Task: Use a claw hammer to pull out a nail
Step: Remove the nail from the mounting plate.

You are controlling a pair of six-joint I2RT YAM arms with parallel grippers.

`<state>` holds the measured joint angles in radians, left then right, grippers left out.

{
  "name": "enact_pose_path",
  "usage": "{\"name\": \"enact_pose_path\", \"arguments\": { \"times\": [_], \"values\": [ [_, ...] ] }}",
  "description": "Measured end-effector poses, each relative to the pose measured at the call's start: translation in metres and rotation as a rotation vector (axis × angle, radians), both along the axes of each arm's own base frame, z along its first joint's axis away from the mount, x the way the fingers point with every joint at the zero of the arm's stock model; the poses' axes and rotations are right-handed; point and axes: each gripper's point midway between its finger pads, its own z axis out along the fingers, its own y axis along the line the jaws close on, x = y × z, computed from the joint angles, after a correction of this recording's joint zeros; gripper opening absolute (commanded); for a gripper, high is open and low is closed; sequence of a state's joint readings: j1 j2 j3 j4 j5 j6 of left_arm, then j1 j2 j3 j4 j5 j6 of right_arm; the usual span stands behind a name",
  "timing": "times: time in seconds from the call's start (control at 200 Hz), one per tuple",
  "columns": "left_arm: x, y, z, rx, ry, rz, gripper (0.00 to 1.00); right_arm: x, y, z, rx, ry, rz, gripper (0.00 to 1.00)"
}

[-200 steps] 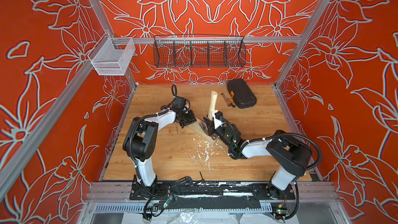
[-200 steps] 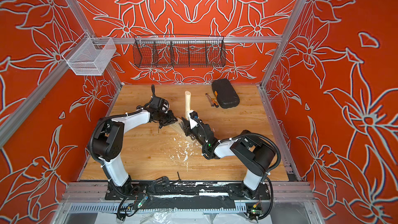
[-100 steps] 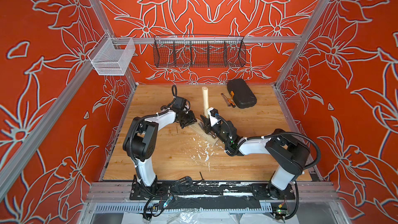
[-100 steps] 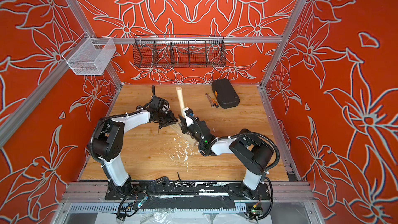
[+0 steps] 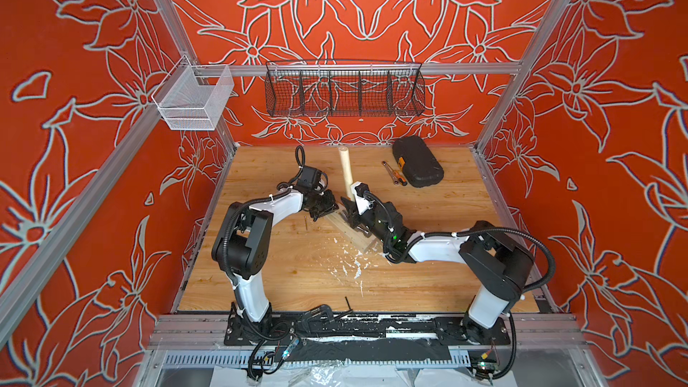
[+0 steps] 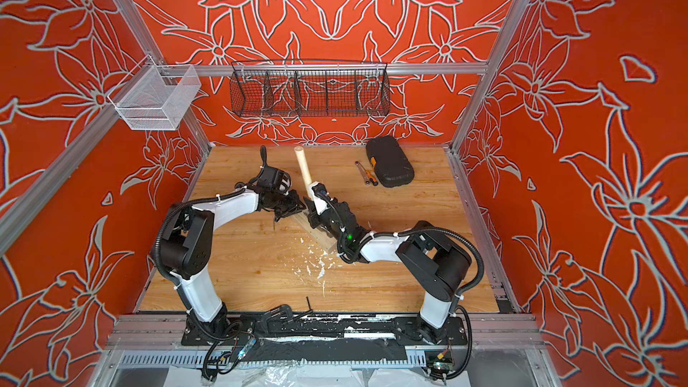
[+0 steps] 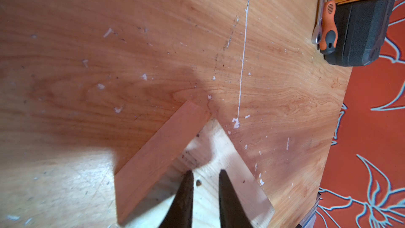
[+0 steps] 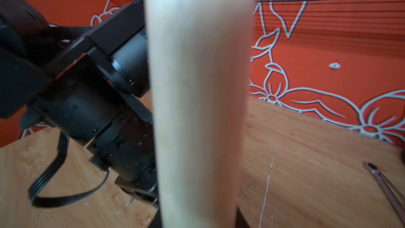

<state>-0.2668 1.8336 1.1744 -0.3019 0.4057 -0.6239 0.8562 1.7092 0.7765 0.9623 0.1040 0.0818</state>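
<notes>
Our right gripper [image 5: 349,207] is clamped on the hammer [image 5: 345,169], whose handle stands nearly upright above the far end of the block [image 5: 350,234], leaning back beyond it. Our left gripper [image 7: 206,172] rests on that same end, jaws slightly apart, holding nothing.

My right gripper [image 6: 312,206] clamps claw hammer [image 6: 302,167] low on its pale handle; handle tilts up toward back wall. My left gripper [image 6: 294,207] sits at far end of wood block [image 6: 316,236].
</notes>
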Motion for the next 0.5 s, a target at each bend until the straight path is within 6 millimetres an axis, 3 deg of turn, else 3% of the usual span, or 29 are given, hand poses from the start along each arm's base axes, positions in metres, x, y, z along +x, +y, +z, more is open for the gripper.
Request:
{"name": "enact_pose_path", "arguments": {
  "times": [0.19,0.5],
  "values": [
    [-0.001,-0.002,0.000,-0.006,0.002,-0.004,0.22,-0.010,-0.011,-0.002,-0.003,0.009,0.002,0.00],
    [-0.001,-0.002,0.001,-0.009,0.003,-0.006,0.22,-0.005,-0.004,0.000,-0.016,0.017,0.005,0.00]
  ]
}}
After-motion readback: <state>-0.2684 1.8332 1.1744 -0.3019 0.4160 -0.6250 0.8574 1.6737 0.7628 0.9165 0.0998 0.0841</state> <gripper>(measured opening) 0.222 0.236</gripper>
